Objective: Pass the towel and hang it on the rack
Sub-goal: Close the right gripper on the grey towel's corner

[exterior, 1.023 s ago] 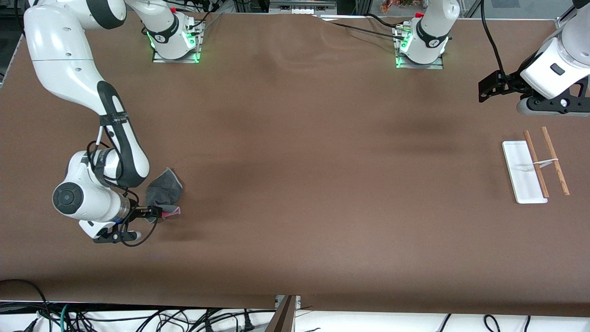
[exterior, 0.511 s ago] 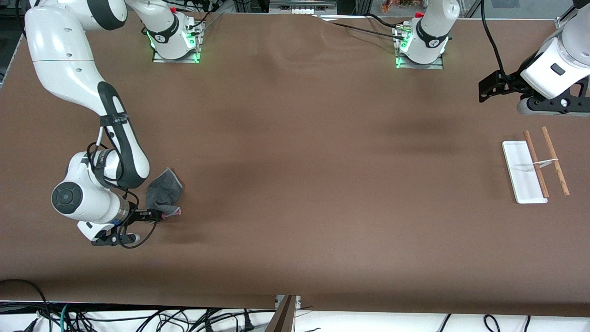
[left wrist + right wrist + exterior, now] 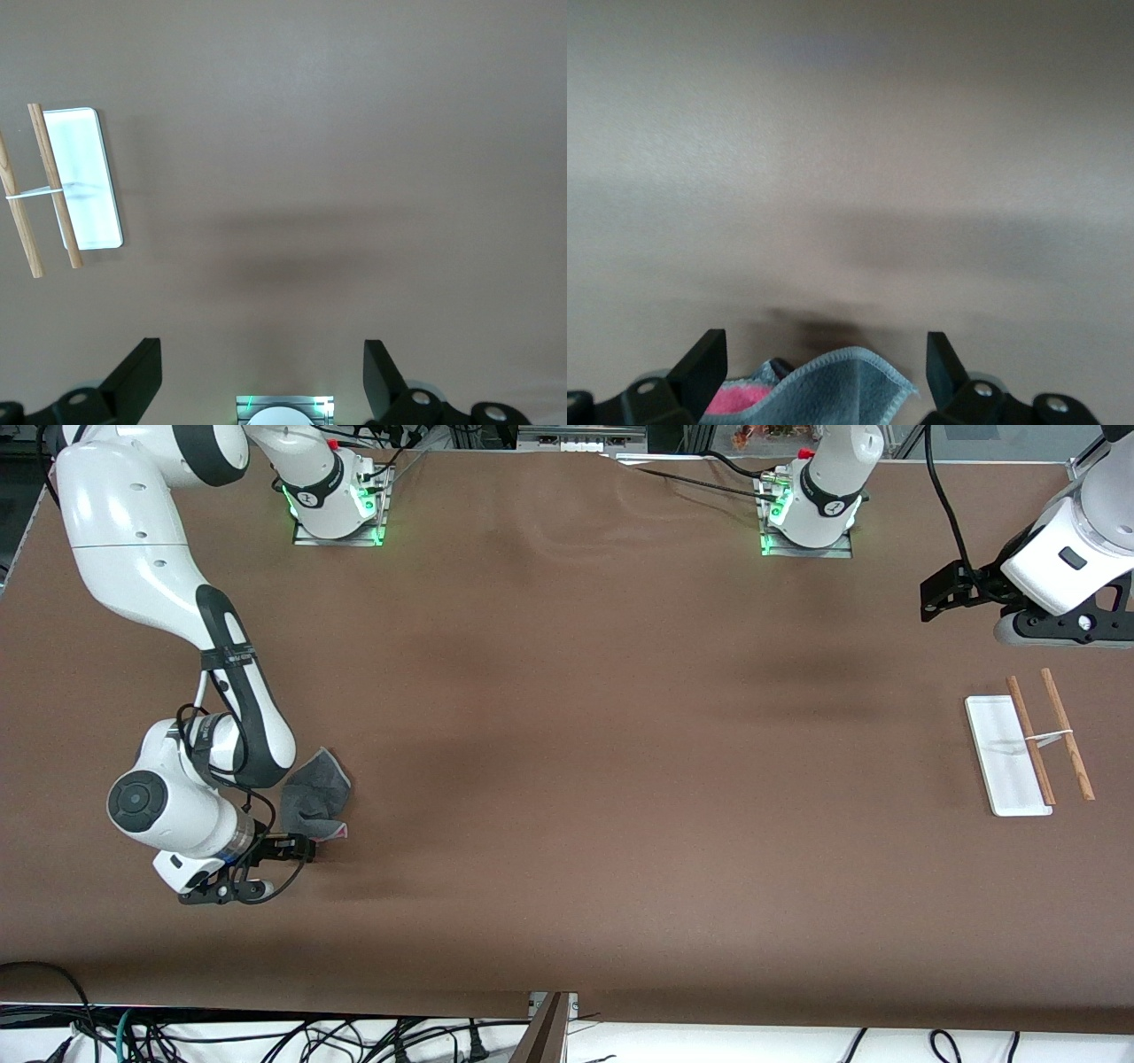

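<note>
Front view puts the towel (image 3: 316, 797) crumpled on the bench (image 3: 567, 779) near the edge at the right arm's end, its grey face up and a pink strip of the reverse showing at the side nearer the camera. The right end effector (image 3: 297, 849) sits low at that pink edge, and the right wrist view shows its fingers (image 3: 702, 365) spread wide with the towel's stitched corner between them, not yet pinched; that placement looks meant for taking the cloth by its corner, so it hangs free for a handover. The rack (image 3: 1028, 748) stands by the bench edge at the left arm's end, its white base flat and two wooden rods beside it. The left end effector (image 3: 262, 376) waits high over the bench close to the rack, fingers spread and empty, probably to receive the towel. No brand or writing is legible anywhere.
</note>
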